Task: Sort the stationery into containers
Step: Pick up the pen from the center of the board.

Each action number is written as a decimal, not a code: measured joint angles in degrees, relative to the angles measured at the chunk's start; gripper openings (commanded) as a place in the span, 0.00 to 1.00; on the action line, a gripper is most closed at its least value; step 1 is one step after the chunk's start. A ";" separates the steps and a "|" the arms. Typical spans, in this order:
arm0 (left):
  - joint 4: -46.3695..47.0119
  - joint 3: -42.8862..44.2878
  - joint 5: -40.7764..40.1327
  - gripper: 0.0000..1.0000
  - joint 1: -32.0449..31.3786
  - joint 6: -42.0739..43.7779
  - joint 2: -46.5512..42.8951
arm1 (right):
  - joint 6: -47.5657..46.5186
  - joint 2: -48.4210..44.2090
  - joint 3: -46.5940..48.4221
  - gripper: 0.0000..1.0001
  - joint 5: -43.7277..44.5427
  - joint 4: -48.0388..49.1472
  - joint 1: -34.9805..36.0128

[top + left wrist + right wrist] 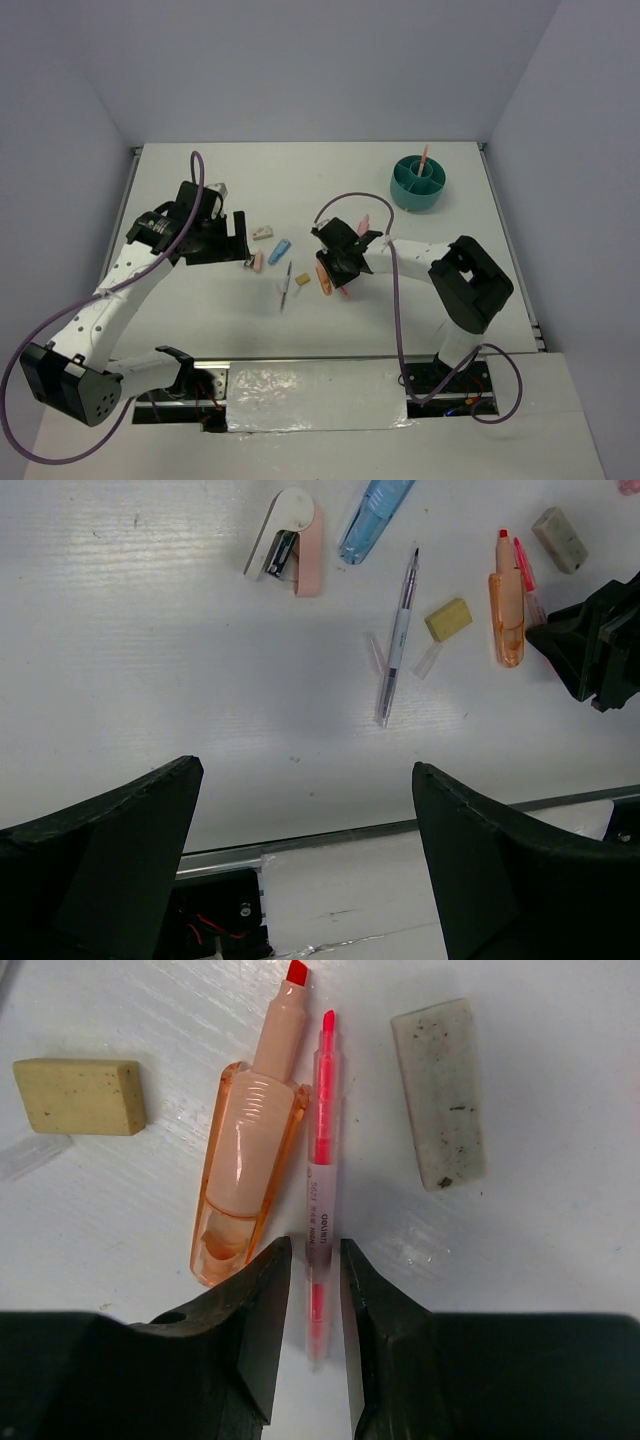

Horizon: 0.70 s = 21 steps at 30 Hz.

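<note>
Beside the orange translucent marker (250, 1175), the tail of a thin pink highlighter (322, 1160) is visible between the narrow jaws of the right gripper (315, 1260), grip unclear; the left gripper (305, 763) stands wide.

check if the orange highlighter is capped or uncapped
Uncapped: the orange highlighter lies flat on the table with its red tip bare in the right wrist view, nothing covering it.

White table (300, 190), grey walls (300, 60)
</note>
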 measured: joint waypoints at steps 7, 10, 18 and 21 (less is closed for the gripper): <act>0.13 0.00 0.48 0.99 0.00 0.20 0.33 | -0.68 1.55 1.18 0.36 -0.68 1.07 -0.94; 0.50 0.00 0.48 0.99 0.00 0.24 0.76 | -0.90 2.32 1.90 0.28 -0.68 1.90 -1.01; 0.74 -0.07 0.46 0.99 -0.02 0.50 1.05 | -0.81 2.45 2.01 0.00 -0.87 2.86 -1.22; 1.97 -2.05 -0.28 0.99 -0.72 -2.21 1.25 | -0.13 1.57 1.99 0.00 -0.11 1.70 -1.22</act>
